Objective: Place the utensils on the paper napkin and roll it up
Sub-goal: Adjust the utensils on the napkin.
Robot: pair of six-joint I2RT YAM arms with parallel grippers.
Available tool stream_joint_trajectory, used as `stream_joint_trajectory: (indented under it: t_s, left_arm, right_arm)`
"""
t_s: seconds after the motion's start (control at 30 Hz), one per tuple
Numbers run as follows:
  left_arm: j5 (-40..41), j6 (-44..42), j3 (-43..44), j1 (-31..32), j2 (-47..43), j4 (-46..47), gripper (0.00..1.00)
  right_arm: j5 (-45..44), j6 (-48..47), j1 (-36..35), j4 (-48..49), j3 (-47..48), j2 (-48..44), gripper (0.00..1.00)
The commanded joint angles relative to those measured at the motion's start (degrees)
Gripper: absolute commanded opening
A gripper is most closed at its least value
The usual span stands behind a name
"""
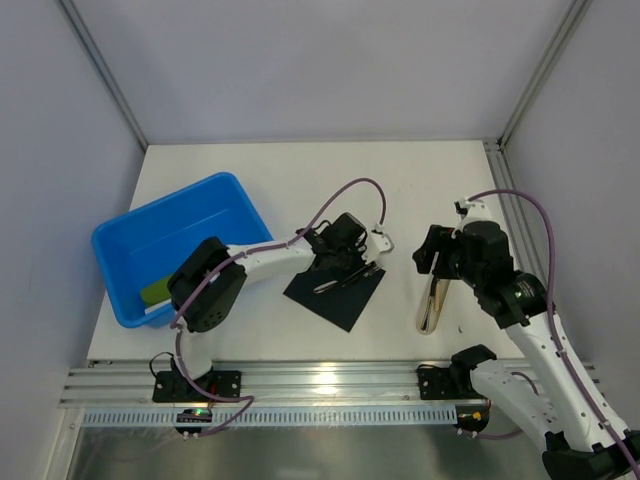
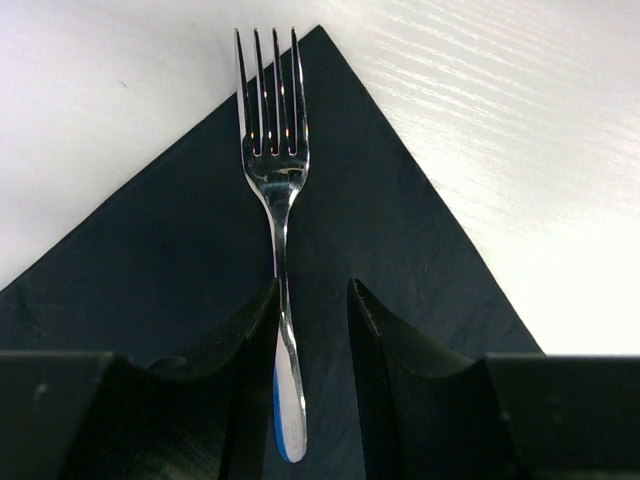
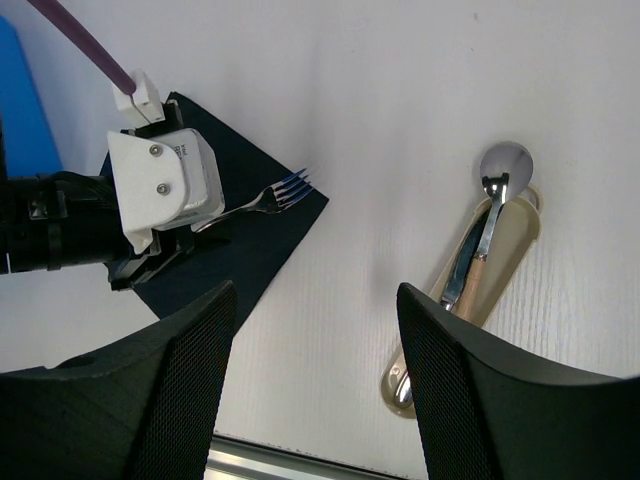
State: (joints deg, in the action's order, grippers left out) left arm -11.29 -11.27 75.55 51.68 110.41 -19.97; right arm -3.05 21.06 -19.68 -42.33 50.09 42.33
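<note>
The black paper napkin (image 1: 335, 300) lies flat on the white table, one corner pointing away in the left wrist view (image 2: 400, 240). A silver fork (image 2: 275, 150) lies on it, tines toward that corner. My left gripper (image 2: 315, 290) is low over the napkin, jaws slightly apart. The fork's handle lies between them, against the left finger (image 2: 250, 340). My right gripper (image 3: 315, 290) is open and empty above bare table. To its right a spoon (image 3: 500, 175) and a knife (image 3: 462, 272) lie on a long beige piece (image 3: 515, 245).
A blue tub (image 1: 215, 200) stands at the left with a green item (image 1: 157, 292) inside. The beige piece with the cutlery (image 1: 432, 300) sits right of the napkin. A metal rail (image 1: 320, 385) runs along the table's near edge. Grey walls enclose the sides.
</note>
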Motion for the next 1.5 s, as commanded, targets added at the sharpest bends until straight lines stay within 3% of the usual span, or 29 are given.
stream_joint_trajectory:
  t_s: [0.0,0.57,0.83,1.13,1.33,1.47]
  left_arm:
    - [-1.98,-1.92,1.80,-1.31,0.60,2.21,0.34]
    - [-3.57,-0.51,2.06,-2.64,3.23,2.21,0.27]
    - [-0.93,0.72,1.88,-1.67,3.93,2.39,0.11]
    - [-0.58,1.25,1.71,-1.14,3.85,2.30,0.11]
    - [-0.14,1.69,1.79,-1.06,4.37,2.21,0.17]
    - [0.04,1.77,1.53,-1.06,4.37,2.39,0.06]
  right_arm:
    - [0.68,-1.37,0.52,0.05,1.51,-1.19,0.69]
    - [1.03,-1.72,0.87,-0.39,1.33,-3.04,0.69]
    - [1.47,-1.81,0.96,-0.56,0.98,-3.39,0.69]
    - [1.64,-1.64,0.96,-0.48,1.07,-3.65,0.69]
    - [1.73,-1.46,0.96,-0.65,1.15,-3.92,0.69]
    - [0.42,-0.58,0.96,-1.18,1.42,-3.66,0.69]
